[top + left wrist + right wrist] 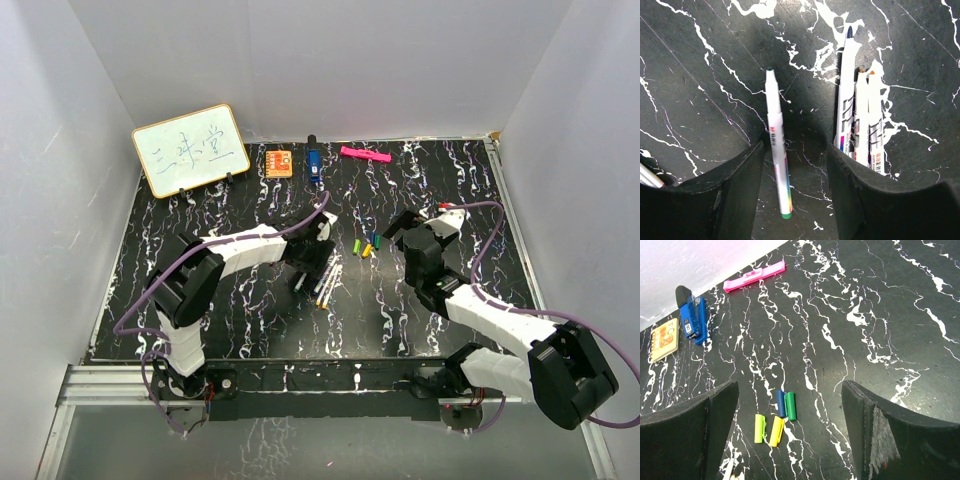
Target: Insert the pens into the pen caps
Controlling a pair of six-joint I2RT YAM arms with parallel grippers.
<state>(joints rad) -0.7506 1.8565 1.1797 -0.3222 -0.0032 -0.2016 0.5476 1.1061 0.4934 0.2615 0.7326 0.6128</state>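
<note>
Left fingers [715, 195] stood part open, one pen [776, 150] loose between them, three more pens [860, 125] just outside. Right fingers [690, 430] stood wide, nothing between them.

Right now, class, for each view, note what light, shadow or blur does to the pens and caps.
Top external: even light, but the pens are tiny beside the left arm. Left wrist: one pen is sharp; shadow pools between the left fingers. Right wrist: caps crisp, no glare; right fingers soft-edged.
</note>
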